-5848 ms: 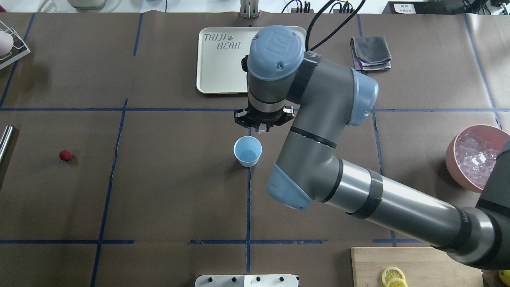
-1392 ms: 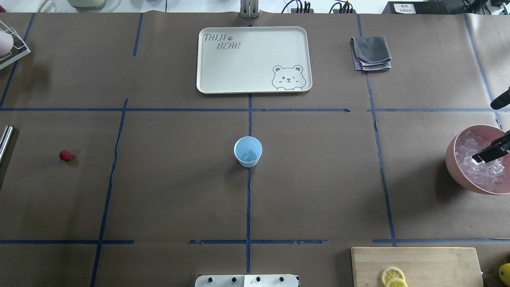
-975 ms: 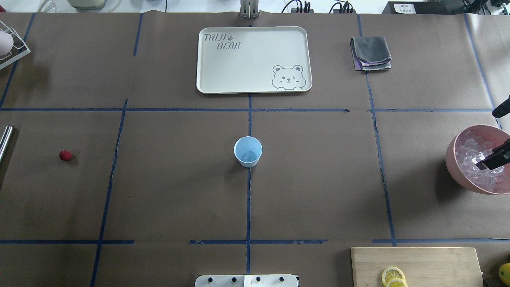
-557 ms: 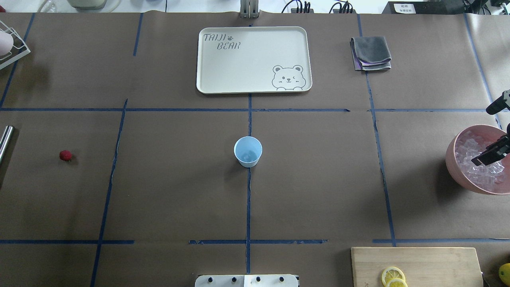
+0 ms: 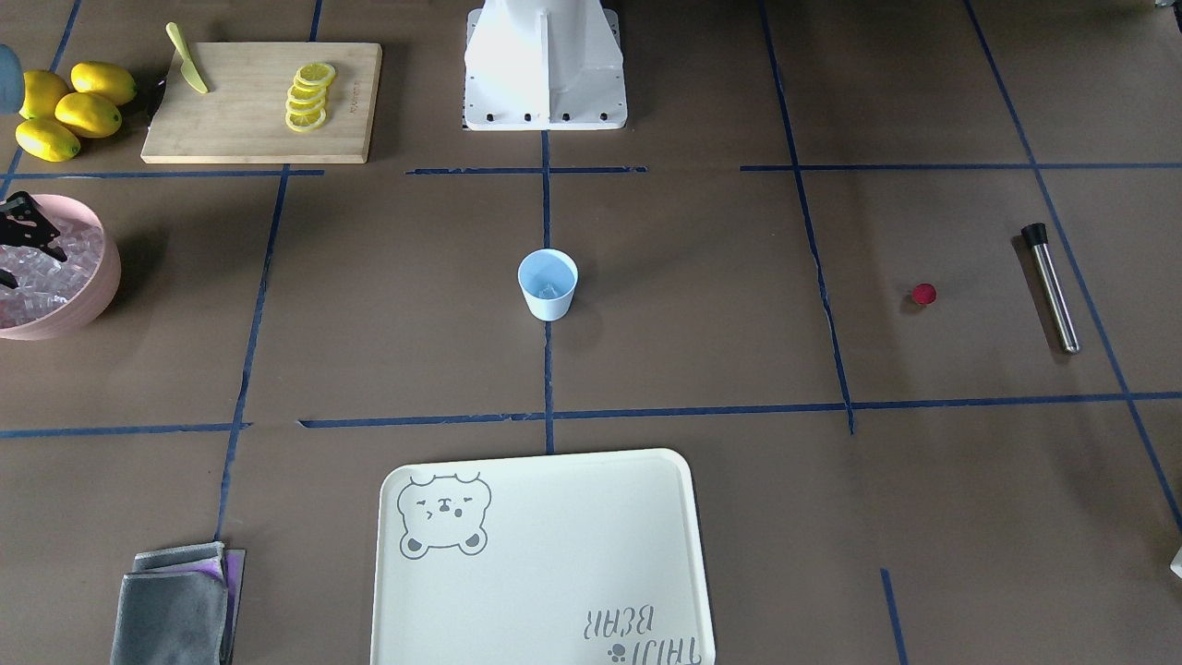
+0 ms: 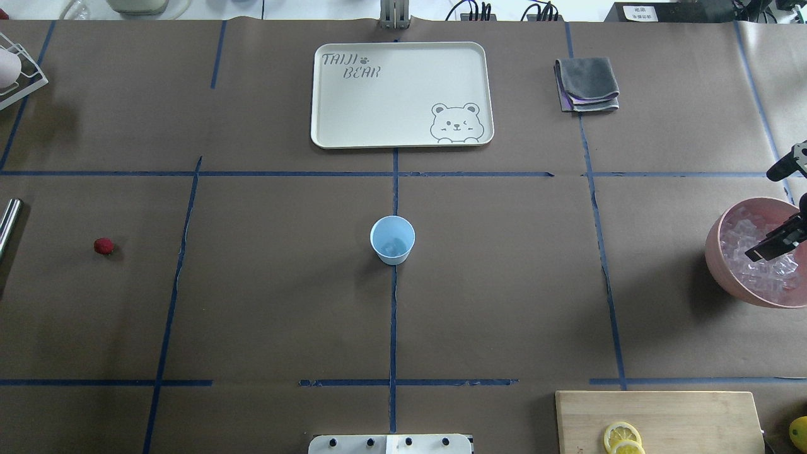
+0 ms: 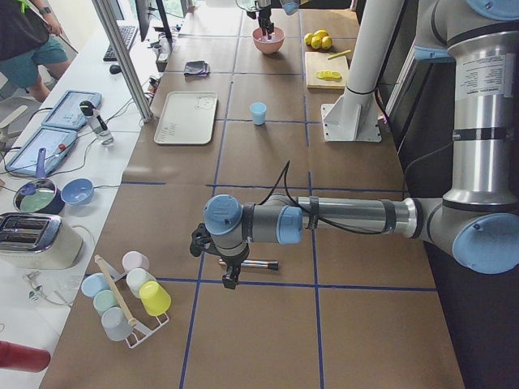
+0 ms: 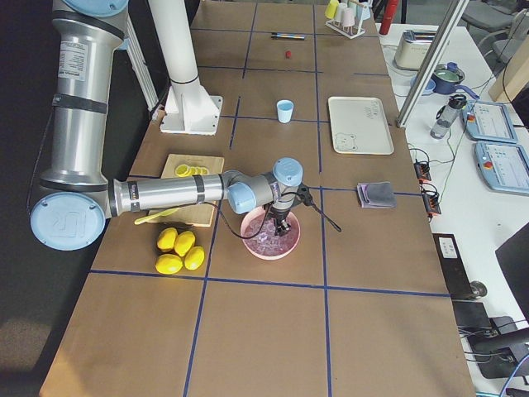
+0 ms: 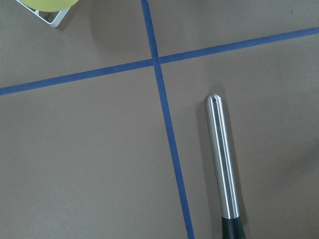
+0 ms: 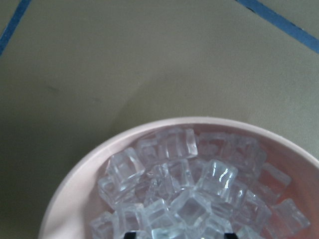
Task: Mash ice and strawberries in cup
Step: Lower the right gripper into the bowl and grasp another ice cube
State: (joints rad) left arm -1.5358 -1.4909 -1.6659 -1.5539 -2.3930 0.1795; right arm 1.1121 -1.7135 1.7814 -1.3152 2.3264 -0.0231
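**Cup.** Your small light-blue tapered plastic cup (image 6: 392,239) is standing upright at the middle of the brown paper-covered surface (image 6: 284,296), on a blue tape line and well apart from both arms.

**Ice.** Clear glassy ice cubes (image 10: 184,191) are filling the large round pink bowl (image 10: 75,199) at the robot's right end of the surface. A little ice is also lying at the bottom of the cup.

**Strawberry.** One small round red strawberry (image 6: 104,246) is lying alone toward the robot's left, well apart from the cup.

**Right end effector** (image 10: 179,234). It is hanging over the pink bowl, its two dark fingertips (image 10: 130,236) spread apart just above the cubes and gripping nothing you can see.

**Left end effector** (image 7: 230,279). It is hanging well above the surface at the robot's left end, near a stainless-steel rod with a black end (image 9: 223,159) that is lying flat beside a blue tape cross. Its fingers are not showing in the wrist view, but they are parted wide.

**Other stock.**
- A cream rectangular tray with a bear drawing (image 6: 403,101) is lying beyond the cup.
- A folded grey cloth (image 6: 586,82) is lying near the tray.
- A wooden cutting board (image 5: 240,111) is carrying lemon slices (image 5: 307,95) and a yellow-green knife (image 5: 187,72).
- Whole lemons (image 5: 65,111) are lying beside the board.
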